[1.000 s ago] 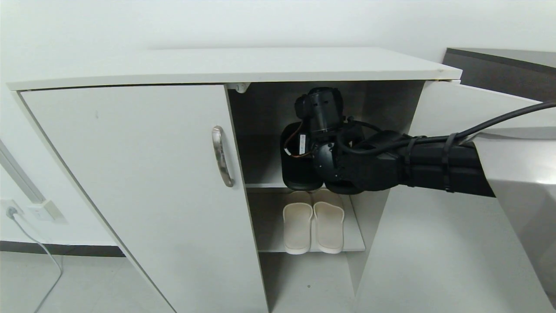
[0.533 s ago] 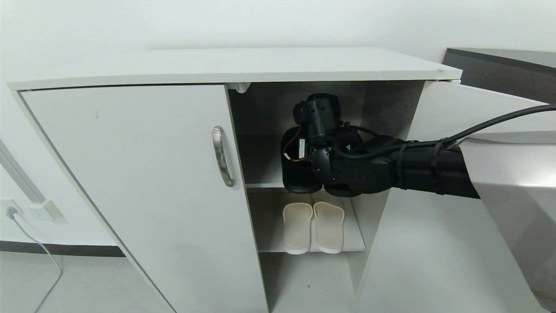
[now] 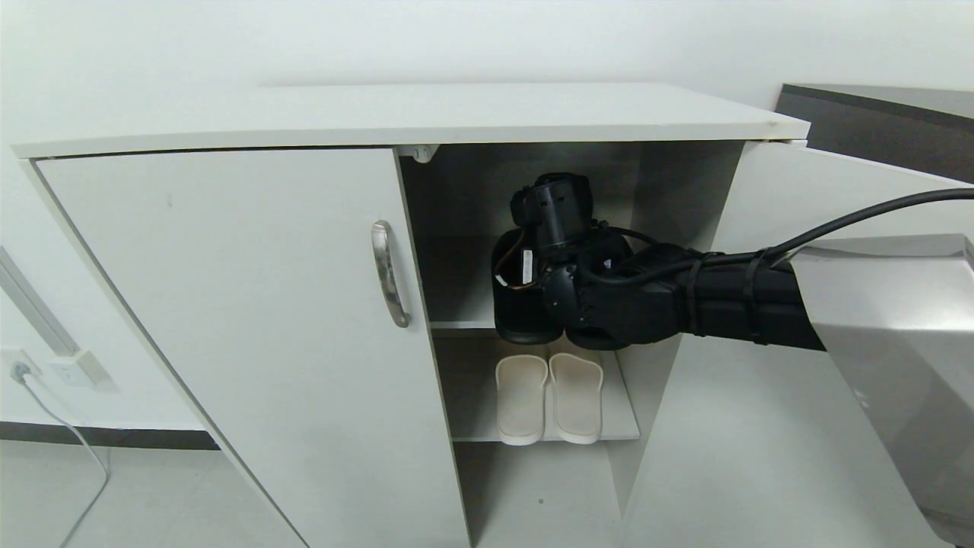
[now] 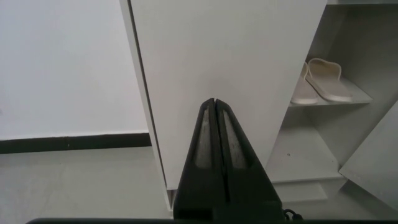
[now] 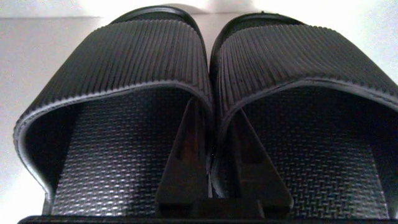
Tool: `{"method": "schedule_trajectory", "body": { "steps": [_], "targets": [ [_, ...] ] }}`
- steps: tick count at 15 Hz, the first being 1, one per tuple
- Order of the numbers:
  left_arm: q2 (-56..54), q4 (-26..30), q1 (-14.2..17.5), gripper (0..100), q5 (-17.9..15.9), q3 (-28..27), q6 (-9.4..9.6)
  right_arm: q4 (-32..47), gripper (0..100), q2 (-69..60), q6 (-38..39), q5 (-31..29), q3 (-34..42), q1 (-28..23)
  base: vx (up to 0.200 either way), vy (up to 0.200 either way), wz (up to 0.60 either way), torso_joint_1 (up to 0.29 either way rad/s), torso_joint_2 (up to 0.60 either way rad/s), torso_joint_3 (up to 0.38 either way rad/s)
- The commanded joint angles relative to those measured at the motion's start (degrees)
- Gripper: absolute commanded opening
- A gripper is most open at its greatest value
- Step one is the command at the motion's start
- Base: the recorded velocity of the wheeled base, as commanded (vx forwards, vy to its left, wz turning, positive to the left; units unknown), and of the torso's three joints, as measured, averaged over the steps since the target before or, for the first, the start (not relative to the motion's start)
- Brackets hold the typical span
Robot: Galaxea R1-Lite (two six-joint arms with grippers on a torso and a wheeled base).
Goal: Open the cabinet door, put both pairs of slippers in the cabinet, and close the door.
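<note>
you've got a plain white wall (image 3: pixel 152 46) behind, a dark baseboard (image 3: pixel 152 438) meeting the pale floor (image 3: pixel 152 495), and a wall socket (image 3: pixel 19 371) at left.

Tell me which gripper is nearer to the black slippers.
Right. The right gripper grips the black slippers between its fingers inside the cabinet; the left gripper is outside, shut, before the closed left door.
</note>
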Motion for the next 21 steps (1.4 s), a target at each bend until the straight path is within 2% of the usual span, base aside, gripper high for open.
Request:
{"method": "schedule_trajectory", "body": {
  "steps": [1,4,5,10,15,17,21],
  "targets": [
    [0.0,0.0,0.0,0,0.0,0.0,0.02,0.0,0,0.1,0.0,0.0,0.1,0.1,0.000,0.000,0.00,0.000,0.00,0.000],
    [0.0,0.0,0.0,0,0.0,0.0,0.02,0.1,0,0.2,0.0,0.0,0.2,0.1,0.000,0.000,0.00,0.000,0.00,0.000],
    [0.0,0.0,0.0,0,0.0,0.0,0.02,0.1,100,0.2,0.0,0.0,0.2,0.1,0.000,0.000,0.00,0.000,0.00,0.000],
    [0.0,0.0,0.0,0,-0.1,0.0,0.11,0.0,100,-1.0,0.2,-0.3,1.9,0.5,0.000,0.000,0.00,0.000,0.00,0.000],
    [0.0,0.0,0.0,0,-0.1,-0.1,0.11,-0.7,100,-8.8,1.0,-3.0,11.0,4.3,0.000,0.000,0.00,0.000,0.00,0.000],
    [0.0,0.0,0.0,0,-0.1,-0.1,0.11,-2.7,100,-13.7,1.7,-3.9,18.5,6.5,0.000,0.000,0.00,0.000,0.00,0.000],
    [0.0,0.0,0.0,0,-0.1,0.0,0.20,-12.8,100,-24.7,1.5,-3.9,37.4,12.0,0.000,0.000,0.00,0.000,0.00,0.000]
  ]
}}
